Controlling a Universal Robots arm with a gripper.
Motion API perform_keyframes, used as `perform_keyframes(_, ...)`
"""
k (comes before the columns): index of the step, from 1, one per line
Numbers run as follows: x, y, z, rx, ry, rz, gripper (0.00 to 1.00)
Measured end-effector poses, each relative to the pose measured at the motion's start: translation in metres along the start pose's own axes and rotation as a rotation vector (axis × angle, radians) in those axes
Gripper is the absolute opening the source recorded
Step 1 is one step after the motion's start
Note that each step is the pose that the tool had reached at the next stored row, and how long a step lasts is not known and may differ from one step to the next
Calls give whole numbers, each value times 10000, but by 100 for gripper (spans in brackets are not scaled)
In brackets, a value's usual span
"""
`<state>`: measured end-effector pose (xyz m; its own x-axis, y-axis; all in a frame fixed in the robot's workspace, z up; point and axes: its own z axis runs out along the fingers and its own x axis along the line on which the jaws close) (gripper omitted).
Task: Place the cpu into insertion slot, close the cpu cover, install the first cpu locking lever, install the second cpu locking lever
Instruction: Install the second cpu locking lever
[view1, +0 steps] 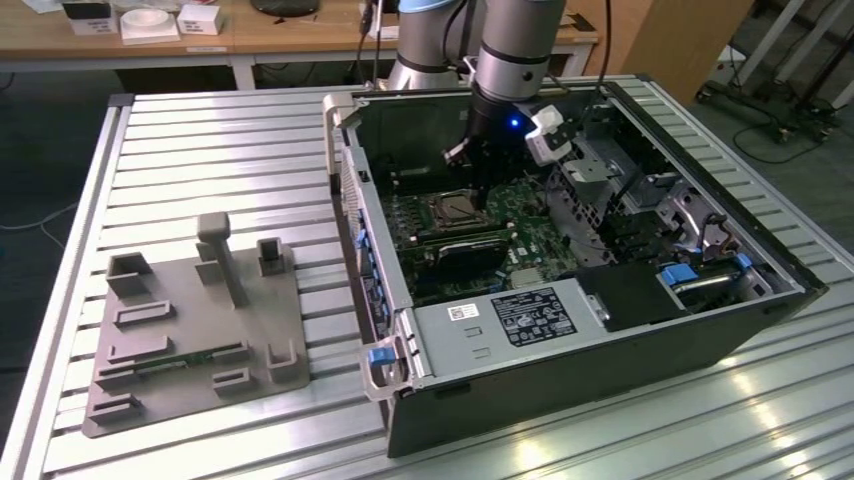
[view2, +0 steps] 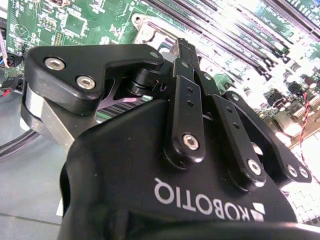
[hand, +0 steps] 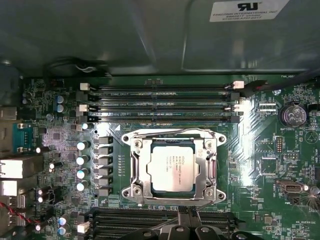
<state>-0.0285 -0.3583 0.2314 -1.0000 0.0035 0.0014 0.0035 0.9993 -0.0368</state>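
**CPU seated in its socket, gripper poised at the socket's edge**

In the exterior view, well to the left of the insertion slot (view1: 451, 210), a grey moulded fixture (view1: 200, 330) lies on the slatted metal table (view1: 200, 150). The open computer case (view1: 601, 370) sits to the fixture's right, with the slot on the green board inside it.

The arm (view1: 514, 50) comes down almost vertically into the case, a blue light (view1: 513, 124) glowing on its wrist. The gripper (view1: 477, 188) points down at the board, just beside the slot on the exterior view's right.

In the first wrist view, the cpu (hand: 171, 169) lies flat inside the slot, silvery top up. The cpu cover (hand: 210, 167) lies flat around it, framing the chip. The gripper's tips (hand: 188, 216) stand at the slot's rim, near one edge of the cover. Whether they touch the metal cannot be told. The jaws are drawn together, with nothing seen between them. In the second wrist view the black linkages narrow to that same closed tip (view2: 186, 47).

Long black memory slots (hand: 160, 102) run on the far side of the slot from the gripper.

For writing, the gripper body carries white lettering (view2: 207, 202). A white printed label (hand: 247, 9) sits on the case wall beyond the memory slots. A dark label (view1: 534, 315) and a small white one (view1: 461, 311) sit on the metal box at the case's near end. Faint print marks the chip's top.
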Motion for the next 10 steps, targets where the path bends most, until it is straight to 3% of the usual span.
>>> perform_keyframes(10,-7,0,7,0,24,-1,10)
